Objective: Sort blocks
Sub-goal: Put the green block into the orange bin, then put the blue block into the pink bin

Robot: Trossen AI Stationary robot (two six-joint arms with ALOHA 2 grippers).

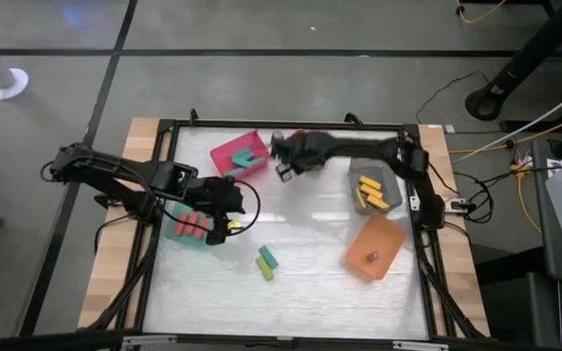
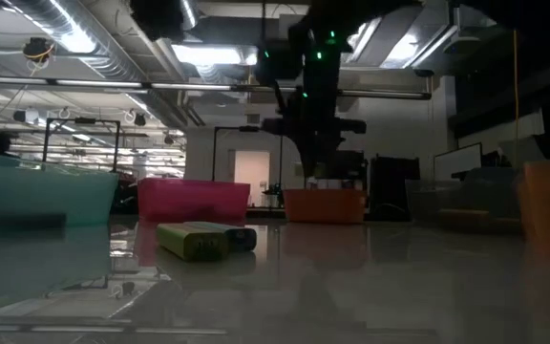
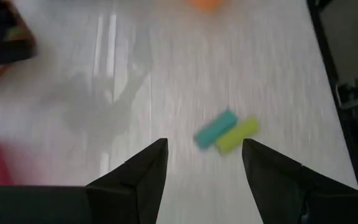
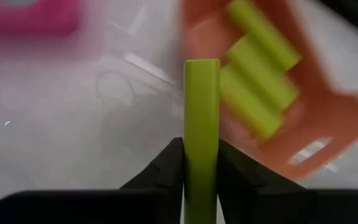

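Note:
My right gripper [image 1: 286, 164] is at the far middle of the table, shut on a light green block [image 4: 202, 99]. It hangs over an orange bin [image 4: 328, 118] that holds several light green blocks [image 4: 257, 81]. My left gripper [image 1: 230, 205] is open and empty, beside the teal bin [image 1: 176, 230] that holds red blocks [image 1: 193, 224]. A teal block [image 3: 215, 129] and a light green block [image 3: 236, 135] lie flat, side by side, on the table ahead of its fingers; they also show in the high view [image 1: 266, 261]. My right gripper pinches the light green block between its two fingers by its long sides [image 4: 202, 140]. The block runs along the fingers, and its free end [image 4: 202, 65] sticks out past the fingertips. It is lifted clear of the table and the bin.
A pink bin [image 1: 240, 154] with teal blocks stands at the far left of centre. A grey bin [image 1: 372, 187] with yellow blocks stands at the right. Another orange bin [image 1: 374, 246] with a brown block stands at the near right. Bare table lies around the two loose blocks.

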